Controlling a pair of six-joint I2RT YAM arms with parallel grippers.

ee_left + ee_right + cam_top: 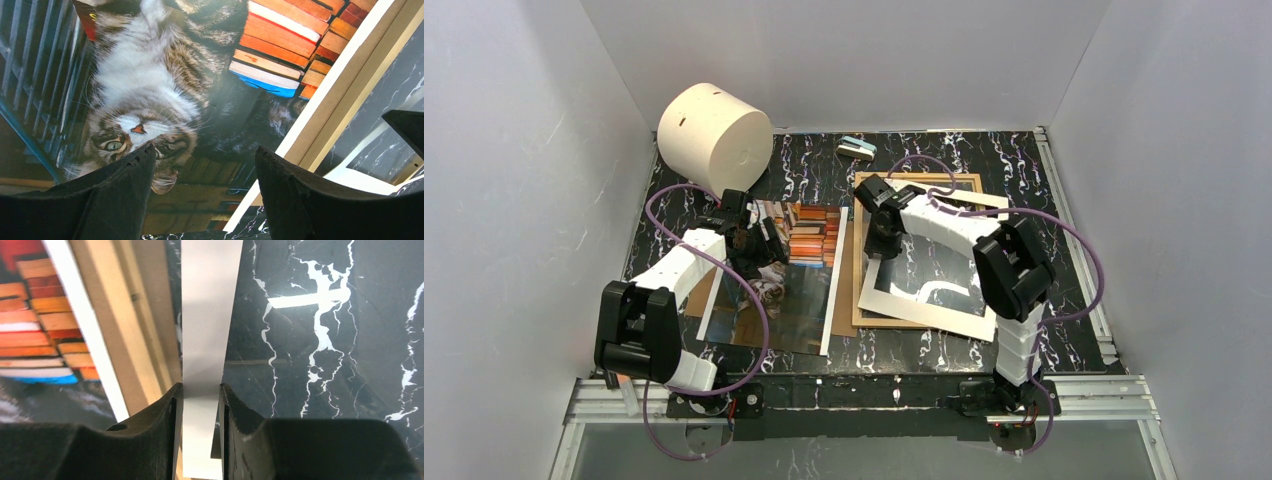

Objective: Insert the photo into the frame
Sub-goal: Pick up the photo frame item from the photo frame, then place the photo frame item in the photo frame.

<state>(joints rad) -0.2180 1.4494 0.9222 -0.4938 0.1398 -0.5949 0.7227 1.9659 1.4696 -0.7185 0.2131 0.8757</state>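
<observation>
On the left half of the marble table point(814, 180): the brown backing board, lying flat.
- On it: the photo point(165, 100), picture side up, cat and book stacks showing. It covers most of the board; its near part is glossy and reflecting.
- Left gripper point(205, 154): hangs over the photo near the cat's face. Its fingers are spread and nothing is between them.

Right of the board: the light-wood frame point(924, 181), with the white mat sheet point(924, 312) lying askew on top.
- Right gripper point(199, 390): set down over the mat's left strip, jaws close against either edge of it. Whether they actually clamp the strip cannot be told.

Far edge: white cylinder point(714, 130) and a small blue-and-white object point(856, 148), both apart from the work.

Step in hand, as judged: the photo is not yet in the frame, and the mat is being taken up.

Next move calls for:
- a firm hold on the thin strip;
- a small shift to square the mat with the frame beneath it;
- the photo kept from sliding.

Not determinable:
- whether the photo sits flush on the board;
- part of the mat, hidden under the right arm.
</observation>
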